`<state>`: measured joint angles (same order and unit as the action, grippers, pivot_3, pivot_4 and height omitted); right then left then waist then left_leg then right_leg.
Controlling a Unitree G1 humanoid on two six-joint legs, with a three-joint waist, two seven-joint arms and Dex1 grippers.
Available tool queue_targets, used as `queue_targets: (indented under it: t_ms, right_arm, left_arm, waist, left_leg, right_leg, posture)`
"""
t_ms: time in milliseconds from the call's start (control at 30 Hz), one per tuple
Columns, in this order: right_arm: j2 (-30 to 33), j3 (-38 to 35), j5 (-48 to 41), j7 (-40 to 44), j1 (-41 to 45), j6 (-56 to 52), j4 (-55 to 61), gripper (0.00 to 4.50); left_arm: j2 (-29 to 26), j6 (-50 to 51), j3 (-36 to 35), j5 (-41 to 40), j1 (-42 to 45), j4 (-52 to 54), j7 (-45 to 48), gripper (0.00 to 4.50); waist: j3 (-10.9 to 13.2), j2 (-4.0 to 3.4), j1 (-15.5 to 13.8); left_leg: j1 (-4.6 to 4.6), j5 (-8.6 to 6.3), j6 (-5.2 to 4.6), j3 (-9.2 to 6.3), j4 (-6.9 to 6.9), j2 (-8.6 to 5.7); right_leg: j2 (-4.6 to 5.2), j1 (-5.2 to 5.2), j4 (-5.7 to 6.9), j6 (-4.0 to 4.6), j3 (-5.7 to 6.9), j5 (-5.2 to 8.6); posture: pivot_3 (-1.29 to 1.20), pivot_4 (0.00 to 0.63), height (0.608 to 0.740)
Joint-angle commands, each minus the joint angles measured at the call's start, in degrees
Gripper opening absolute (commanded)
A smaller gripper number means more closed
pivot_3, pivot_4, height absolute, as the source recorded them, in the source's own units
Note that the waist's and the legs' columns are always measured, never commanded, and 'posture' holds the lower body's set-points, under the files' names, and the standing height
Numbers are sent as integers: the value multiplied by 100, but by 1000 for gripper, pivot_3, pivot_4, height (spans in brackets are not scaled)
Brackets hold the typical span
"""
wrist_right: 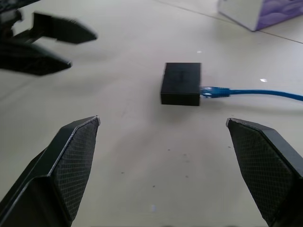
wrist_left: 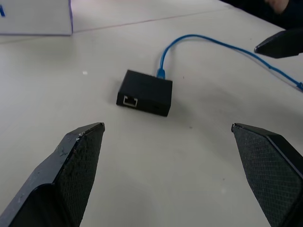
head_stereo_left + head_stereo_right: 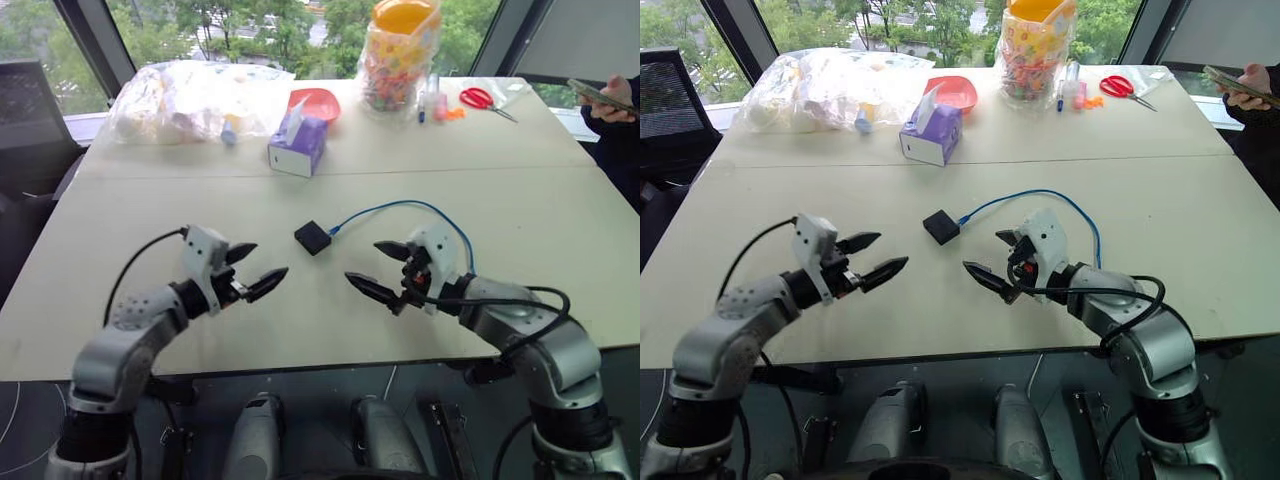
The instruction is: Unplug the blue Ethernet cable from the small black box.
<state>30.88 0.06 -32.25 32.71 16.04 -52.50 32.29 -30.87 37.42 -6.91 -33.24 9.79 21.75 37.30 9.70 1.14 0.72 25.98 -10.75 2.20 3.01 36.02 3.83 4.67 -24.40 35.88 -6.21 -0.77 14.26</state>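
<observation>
Pale tabletop point(image 3: 520, 250) by a window made up the work area, formed of two tables pushed together along a seam. Nearest the robot, both arms hovered over the front table, angled inward toward each other. The left gripper point(image 3: 256, 268) stood with its two black fingers spread wide and held nothing; the right gripper point(image 3: 384, 268) was likewise fully spread and empty. Neither touched any object. This facing stance appeared chosen so that one tool could steady the box while the other drew out the plug.

Just beyond and between the two grippers lay the small black box point(image 3: 312, 237), flat on the table, apart from both. An empty port showed on its side facing the left gripper. The blue Ethernet cable point(image 3: 400, 207) was seated in the opposite side, its plug toward the right gripper, and its cord arched away across the table before curving back behind the right gripper. Judged from this, the unplugging had not begun; the approach was the step in hand.

Farther back, on the rear table, stood a purple tissue box point(image 3: 298, 146), a clear bag of items point(image 3: 190, 98), a red bowl point(image 3: 316, 102), a jar of sweets point(image 3: 398, 55) and red scissors point(image 3: 482, 99). A person's hand point(image 3: 612, 102) held a phone at the far right edge.
</observation>
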Motion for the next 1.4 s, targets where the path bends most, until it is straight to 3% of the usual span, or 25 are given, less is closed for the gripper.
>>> queue_targets:
  t_ms: [33,467,600,767,933,1067,1200,1400]
  right_arm:
    - [210,-75,-227,188,297,-181,98,4500]
    - [1237,507,-51,993,1440,-453,-478,4500]
    - [1496,863,179,1469,1877,-204,-961,4500]
    - [1755,1863,1100,2656,2741,929,-2210,4500]
    - [1382,2880,2204,3802,3922,2246,-4057,4500]
    - [373,3492,3113,4322,5031,3659,-6406,4500]
    - [-531,3642,3741,4389,5787,4735,-8458,4500]
    - [-1475,3704,4627,3823,6376,5518,-10318,4500]
  left_arm:
    - [-211,-12,-89,-81,224,-132,261,4472]
    - [-592,-171,128,60,730,-689,854,4472]
    - [-613,-207,171,99,807,-801,974,4472]
    - [-597,-266,185,185,748,-772,1018,4472]
    - [-617,-302,151,196,674,-689,1017,4472]
    - [-675,-295,-52,154,545,-540,936,4472]
    - [-675,-258,-162,115,375,-333,810,4472]
    - [-710,-222,-390,101,-64,113,570,4472]
  waist:
    - [-1,0,-1]
    - [5,0,-1]
    - [6,0,4]
    - [6,0,7]
    - [9,-3,25]
    - [12,-9,63]
    - [13,-11,59]
    - [14,-12,29]
  left_leg:
    - [0,0,0,0,-2,0]
    - [21,-1,-5,1,8,-2]
    - [21,-1,-5,1,6,-2]
    - [23,-1,-5,2,8,-2]
    - [22,0,-6,5,10,-2]
    - [23,0,-5,9,8,-1]
    - [22,1,-5,8,3,0]
    - [33,0,-3,9,3,-1]
  right_leg:
    - [0,1,-1,0,0,0]
    - [-1,-13,1,-1,0,0]
    - [-1,-15,1,-1,0,0]
    - [-2,-17,2,-2,-1,0]
    - [-3,-22,13,-3,-2,-1]
    - [-8,-30,23,-6,-4,-2]
    - [-12,-33,34,-15,-3,-6]
    - [-10,-35,32,-23,-2,-11]
  posture:
    - [0,150,735]
    - [0,150,735]
    - [0,150,735]
    - [0,150,735]
    - [0,150,735]
    - [0,150,735]
    - [0,150,735]
    - [0,150,735]
